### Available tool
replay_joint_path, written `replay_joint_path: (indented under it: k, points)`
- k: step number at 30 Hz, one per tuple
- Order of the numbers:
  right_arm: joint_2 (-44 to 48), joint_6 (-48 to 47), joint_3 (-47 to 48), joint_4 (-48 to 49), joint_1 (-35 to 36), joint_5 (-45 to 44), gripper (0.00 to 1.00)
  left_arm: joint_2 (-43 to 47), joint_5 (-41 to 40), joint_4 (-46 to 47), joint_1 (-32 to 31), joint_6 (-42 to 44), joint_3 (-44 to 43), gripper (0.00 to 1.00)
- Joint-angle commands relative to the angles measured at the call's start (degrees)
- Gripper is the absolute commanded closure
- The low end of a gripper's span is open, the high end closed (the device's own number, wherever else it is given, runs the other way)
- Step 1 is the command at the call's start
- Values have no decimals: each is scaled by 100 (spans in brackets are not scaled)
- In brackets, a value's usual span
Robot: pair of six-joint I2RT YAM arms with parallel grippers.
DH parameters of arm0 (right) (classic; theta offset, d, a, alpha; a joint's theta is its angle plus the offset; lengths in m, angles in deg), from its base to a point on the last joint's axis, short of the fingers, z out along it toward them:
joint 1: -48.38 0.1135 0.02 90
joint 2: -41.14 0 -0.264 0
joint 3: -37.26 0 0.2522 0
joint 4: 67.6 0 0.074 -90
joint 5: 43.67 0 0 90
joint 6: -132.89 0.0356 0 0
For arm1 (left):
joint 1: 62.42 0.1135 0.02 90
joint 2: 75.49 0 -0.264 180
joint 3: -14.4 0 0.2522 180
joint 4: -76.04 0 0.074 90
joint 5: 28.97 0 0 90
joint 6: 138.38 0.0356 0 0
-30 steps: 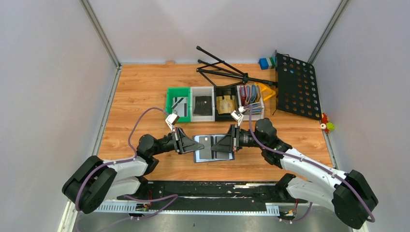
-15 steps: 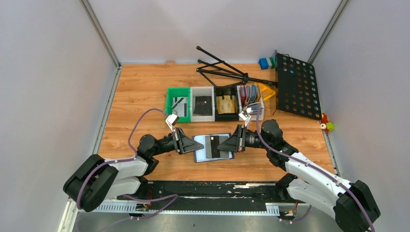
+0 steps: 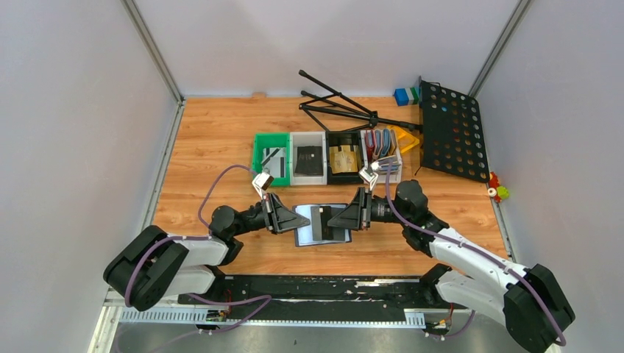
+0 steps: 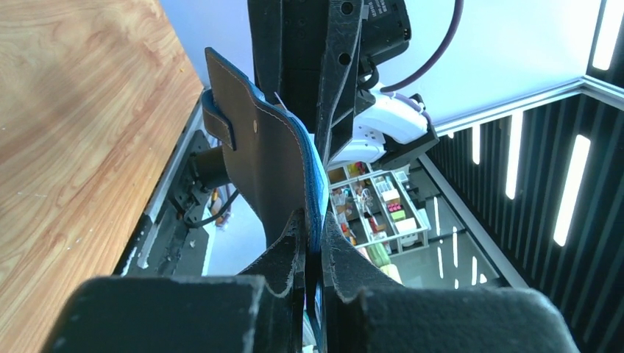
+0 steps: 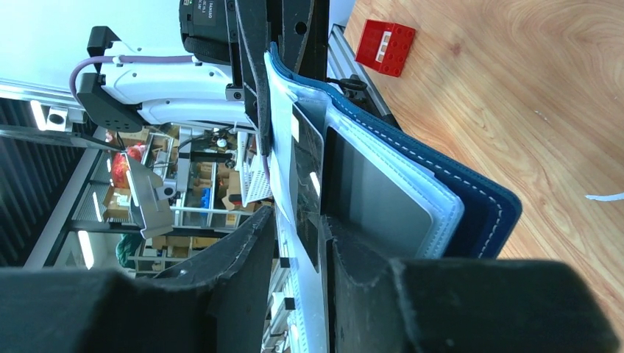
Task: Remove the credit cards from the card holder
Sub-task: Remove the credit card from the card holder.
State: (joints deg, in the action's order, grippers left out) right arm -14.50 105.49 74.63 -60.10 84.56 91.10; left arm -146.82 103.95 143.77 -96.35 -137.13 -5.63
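Top external view has the card holder (image 3: 324, 234) opened flat between the two arms, close to the middle of the desk's near edge. From the wrist views it looks to be held clear of the wood. The left gripper (image 3: 294, 218) is pressed together on the holder's left edge. Its own camera shows the jaws pinching the navy cover well away from the clasp tab (image 4: 221, 126). I read that grip as an anchor, so the holder cannot slide along when a card is drawn. The right gripper (image 3: 332, 218) reaches in from the opposite side, its fingers opening at a dark card (image 5: 309, 162) lying against the pale pocket (image 5: 383, 209). How far the card is out of its slot I cannot tell. Opposed grippers like these suit a straight pull along the pocket. A row of bins (image 3: 307, 134) sits toward the far edge, likely where the cards go.
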Motion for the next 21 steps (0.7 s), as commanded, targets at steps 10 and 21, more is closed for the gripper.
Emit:
replay_joint_path:
  k: [10,21]
  points:
    - [-220,285,-26,899,56,12,59,198,93,1008,-42,-422,-92,100]
    - [-179,524,22,1274,204,24,78,223,-40,939,-51,-346,-12,100]
